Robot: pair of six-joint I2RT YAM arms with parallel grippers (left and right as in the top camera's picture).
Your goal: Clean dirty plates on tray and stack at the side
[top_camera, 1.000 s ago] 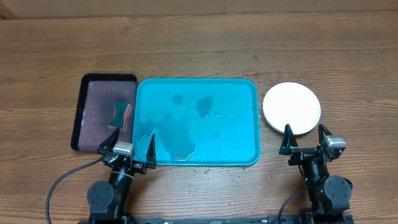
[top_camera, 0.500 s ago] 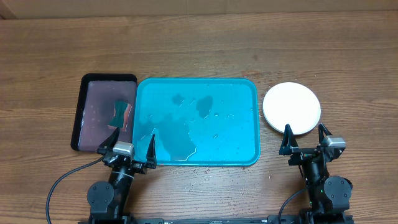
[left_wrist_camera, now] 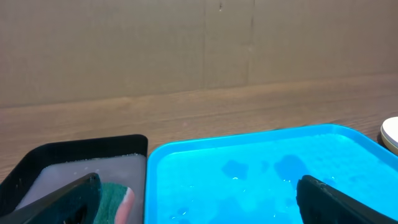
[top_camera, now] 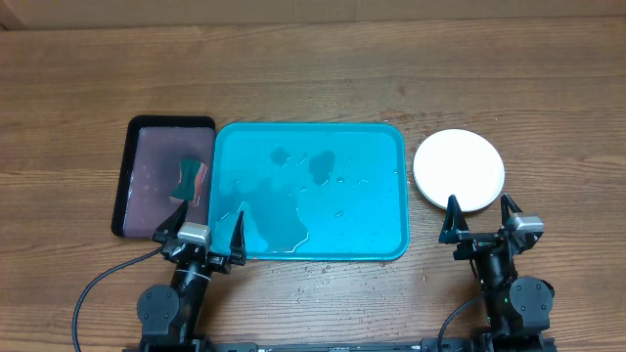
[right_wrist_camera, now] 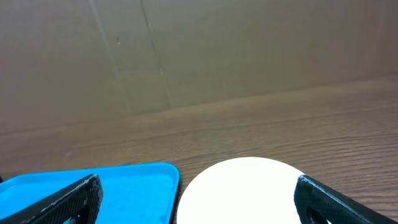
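Observation:
The turquoise tray (top_camera: pixel 391 147) lies mid-table, wet with water patches, with no plate on it; it also shows in the left wrist view (left_wrist_camera: pixel 186 155) and the right wrist view (right_wrist_camera: pixel 143 177). A white plate (top_camera: pixel 459 169) lies on the table right of the tray, also in the right wrist view (right_wrist_camera: pixel 242 190); whether other plates lie under it I cannot tell. The blue and yellow-green plates are not visible. My left gripper (top_camera: pixel 204 226) is open and empty at the tray's near-left corner (left_wrist_camera: pixel 196 199). My right gripper (top_camera: pixel 480 217) is open and empty just in front of the white plate (right_wrist_camera: pixel 196 199).
A black-rimmed dark tray (top_camera: pixel 137 132) with a green sponge (top_camera: pixel 186 177) stands left of the turquoise tray, also in the left wrist view (left_wrist_camera: pixel 74 149). A cardboard wall (left_wrist_camera: pixel 186 43) runs along the table's far edge. Water drops lie on the table in front of the tray.

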